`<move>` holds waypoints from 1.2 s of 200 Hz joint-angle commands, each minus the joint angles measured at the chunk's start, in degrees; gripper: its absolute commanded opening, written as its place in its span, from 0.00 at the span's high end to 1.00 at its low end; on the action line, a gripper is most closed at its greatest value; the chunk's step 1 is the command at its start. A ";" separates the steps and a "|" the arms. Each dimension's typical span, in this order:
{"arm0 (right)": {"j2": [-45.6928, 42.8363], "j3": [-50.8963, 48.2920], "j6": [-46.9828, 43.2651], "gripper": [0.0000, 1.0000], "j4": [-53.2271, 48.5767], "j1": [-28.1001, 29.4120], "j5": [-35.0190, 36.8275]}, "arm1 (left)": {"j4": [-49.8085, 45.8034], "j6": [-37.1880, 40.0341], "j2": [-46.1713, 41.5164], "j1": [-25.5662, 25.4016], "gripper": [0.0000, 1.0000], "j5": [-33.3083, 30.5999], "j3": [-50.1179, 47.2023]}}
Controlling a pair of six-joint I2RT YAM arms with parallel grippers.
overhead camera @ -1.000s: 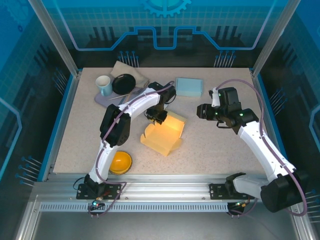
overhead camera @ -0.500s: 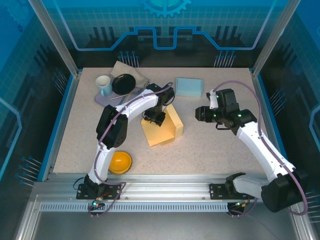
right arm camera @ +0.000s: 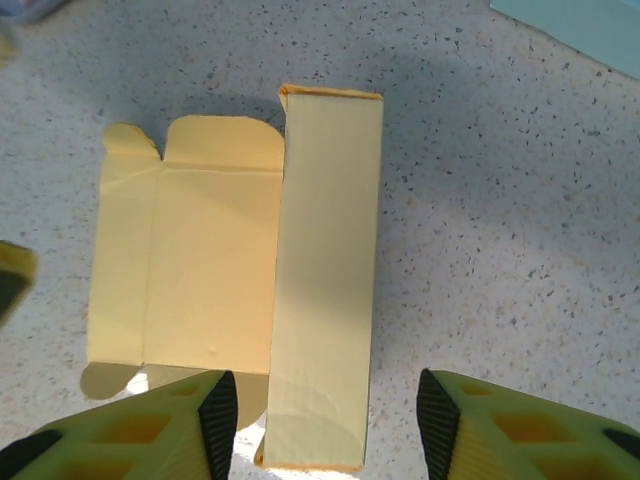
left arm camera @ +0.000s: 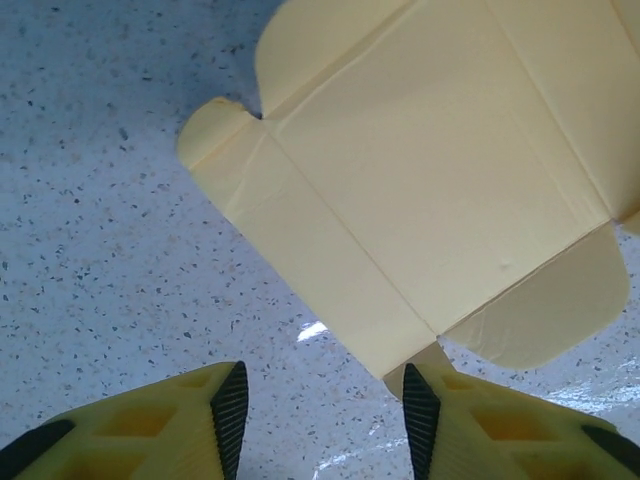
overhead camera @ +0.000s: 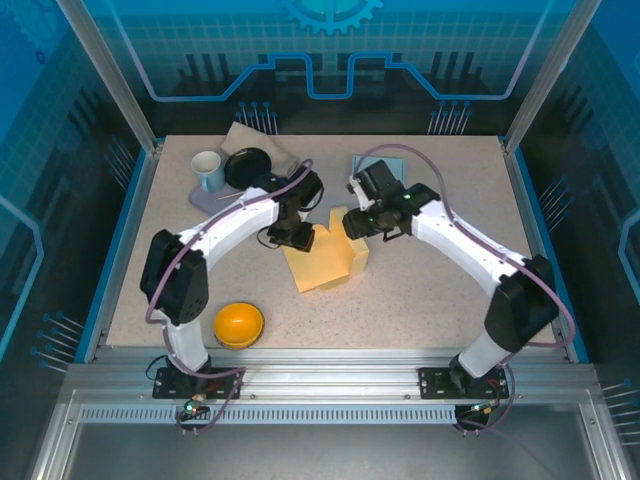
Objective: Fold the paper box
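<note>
The yellow paper box (overhead camera: 325, 262) lies in the middle of the table as a flat panel (right arm camera: 200, 270) with rounded end flaps, and one long narrow wall (right arm camera: 325, 270) stands up along its right side. My left gripper (overhead camera: 297, 237) hovers at the box's far left corner. In its wrist view the left gripper (left arm camera: 323, 420) is open, with bare table between the pads and the box corner (left arm camera: 400, 360) just ahead of the right pad. My right gripper (overhead camera: 356, 222) hangs open over the far end of the upright wall. The right gripper (right arm camera: 327, 425) straddles that wall without touching it.
A light blue cup (overhead camera: 208, 170), a black dish (overhead camera: 247, 167) and a beige cloth (overhead camera: 258, 140) sit at the back left. A pale blue pad (overhead camera: 382, 172) lies behind the right gripper. An orange bowl (overhead camera: 240, 324) rests near the front left.
The right arm swung left from the table's right side to over the box. The left gripper let the box go, opened and drew back. The box dropped from half-raised to flat with one wall up.
</note>
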 commanded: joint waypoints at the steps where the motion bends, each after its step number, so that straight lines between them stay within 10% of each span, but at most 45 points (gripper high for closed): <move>1: 5.32 5.92 -3.13 0.47 -5.75 1.70 5.39 | 4.56 -4.33 -5.16 3.29 0.53 3.21 -7.04; 62: 10.44 8.14 -2.90 0.48 -7.40 -0.72 5.31 | 16.77 -11.10 -13.10 8.09 0.53 10.27 -21.87; 240: 9.11 2.07 -0.97 0.49 -1.95 -6.52 -6.90 | 20.86 -15.40 -13.49 9.02 0.52 10.20 -25.76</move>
